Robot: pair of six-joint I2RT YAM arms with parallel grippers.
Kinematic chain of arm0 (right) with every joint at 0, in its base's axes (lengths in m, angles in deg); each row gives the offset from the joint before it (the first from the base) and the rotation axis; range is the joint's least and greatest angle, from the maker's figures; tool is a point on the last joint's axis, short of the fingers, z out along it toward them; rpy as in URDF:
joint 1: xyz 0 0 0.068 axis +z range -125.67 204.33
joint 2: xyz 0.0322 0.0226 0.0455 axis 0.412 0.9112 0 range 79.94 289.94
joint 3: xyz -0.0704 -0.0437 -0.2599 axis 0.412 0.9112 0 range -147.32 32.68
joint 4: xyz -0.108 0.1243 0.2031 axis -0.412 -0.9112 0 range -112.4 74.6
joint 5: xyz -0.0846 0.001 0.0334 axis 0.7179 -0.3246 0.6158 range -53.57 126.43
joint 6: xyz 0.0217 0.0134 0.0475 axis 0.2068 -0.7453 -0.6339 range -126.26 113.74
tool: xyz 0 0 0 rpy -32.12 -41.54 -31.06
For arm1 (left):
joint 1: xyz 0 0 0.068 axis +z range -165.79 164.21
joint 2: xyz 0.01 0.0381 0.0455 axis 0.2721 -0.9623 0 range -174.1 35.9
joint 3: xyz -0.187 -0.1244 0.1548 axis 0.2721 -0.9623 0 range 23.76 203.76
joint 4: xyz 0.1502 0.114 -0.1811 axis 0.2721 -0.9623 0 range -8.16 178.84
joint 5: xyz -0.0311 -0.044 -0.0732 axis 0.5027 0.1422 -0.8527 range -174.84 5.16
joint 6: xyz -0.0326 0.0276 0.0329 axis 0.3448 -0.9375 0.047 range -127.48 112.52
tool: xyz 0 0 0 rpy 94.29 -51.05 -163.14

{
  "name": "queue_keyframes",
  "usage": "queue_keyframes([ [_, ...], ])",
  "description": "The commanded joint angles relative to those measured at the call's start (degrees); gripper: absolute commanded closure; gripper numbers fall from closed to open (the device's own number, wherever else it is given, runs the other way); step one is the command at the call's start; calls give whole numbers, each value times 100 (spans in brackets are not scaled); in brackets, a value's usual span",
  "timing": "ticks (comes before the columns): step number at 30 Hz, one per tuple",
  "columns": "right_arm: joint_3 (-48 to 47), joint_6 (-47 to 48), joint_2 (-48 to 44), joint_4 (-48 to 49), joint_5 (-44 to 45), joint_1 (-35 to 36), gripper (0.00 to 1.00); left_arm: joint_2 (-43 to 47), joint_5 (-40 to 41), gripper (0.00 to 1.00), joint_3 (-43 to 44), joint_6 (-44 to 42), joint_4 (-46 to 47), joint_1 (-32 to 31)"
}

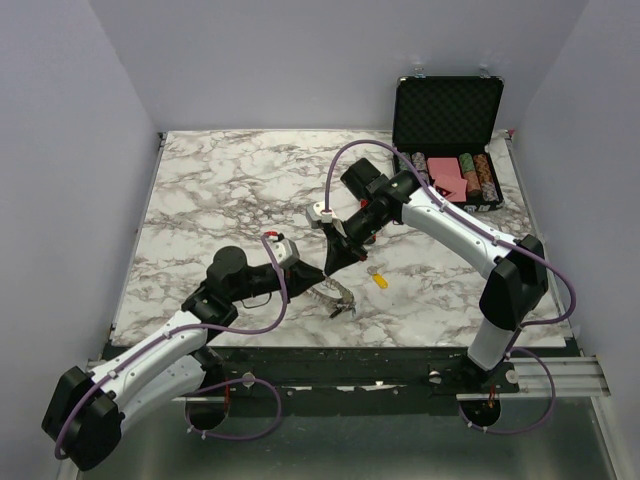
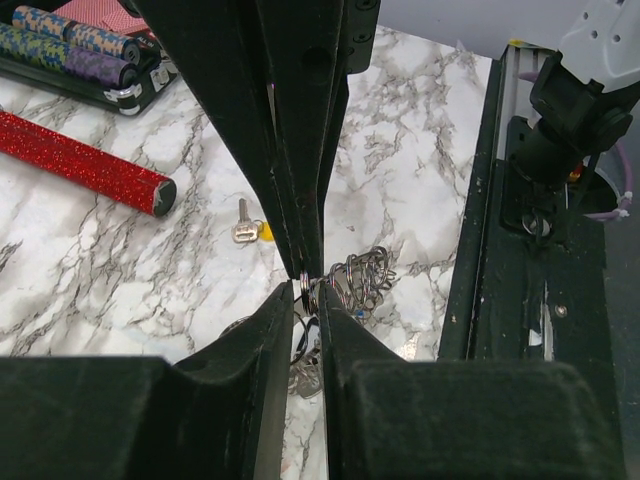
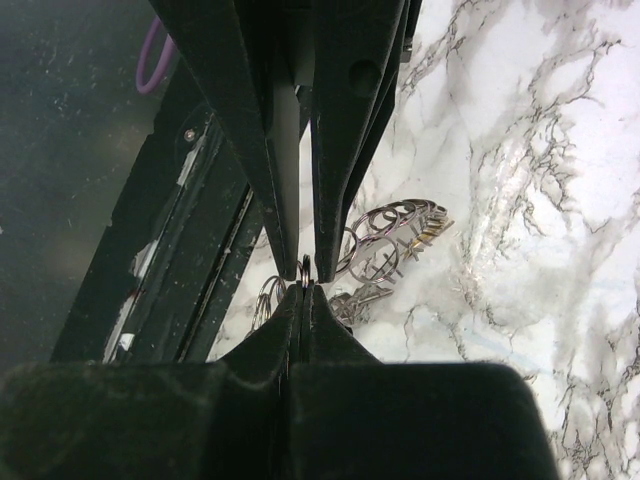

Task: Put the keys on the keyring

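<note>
risks first: left gripper [image 2: 310, 305] has its fingers a sliver apart, straddling the keyring [image 2: 362, 278] wire exactly where the other arm pinches it; if it closes off-line I'd expect it to bite the opposing fingertips instead of the wire, or to twist the ring out of the pinch; neither wrist view shows whether its pads touch the wire. right gripper [image 3: 303, 288] is clamped tip-to-tip on that thin rim wire, a tiny contact patch, so any sideways tug from the left arm could make the ring swivel or slip and drop onto the marble table [image 1: 220, 190]. the bundle of small loops looks tangled and could snag a fingertip on a regrasp. also both arms are tied up at the ring while the loose yellow-headed key [image 1: 380, 280] lies flat on the table, so nobody can fetch it without letting go; flat and tiny means a hard pick, likely to skate. positions, left to right: left fingertips come in from the left with the rim wire in the gap between them; the rim sits where the two tip pairs meet, loops trailing just beside and below, toward the table's near edge; right tips meet it from the upper right; the yellow key is near, right of the ring, apart from both grippers; it's the only loose key I can make out
</note>
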Motion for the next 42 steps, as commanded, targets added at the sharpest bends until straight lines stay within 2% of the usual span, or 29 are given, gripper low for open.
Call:
queue_keyframes([
  [1,-153,-55,28,-20,-300,30,100,-61,-97,77,200,-18,73,-58],
  [8,-153,-55,28,-3,-326,30,100,-114,-35,84,217,-27,38,-76],
  [11,-153,-55,28,-3,-335,21,100,-140,-35,90,226,-44,20,-76],
  [13,-153,-55,28,-3,-335,21,100,-140,-35,100,226,-53,-6,-84],
  [20,-74,-212,-16,146,-300,30,99,35,237,100,182,9,-120,-102],
  [29,23,-547,-86,410,-414,12,77,501,510,100,-143,131,91,-93],
  [35,84,-740,-279,533,-624,-58,49,694,554,100,-310,333,318,-111],
  [42,488,-1152,-543,1068,-977,-339,39,985,589,100,-626,659,872,-102],
])
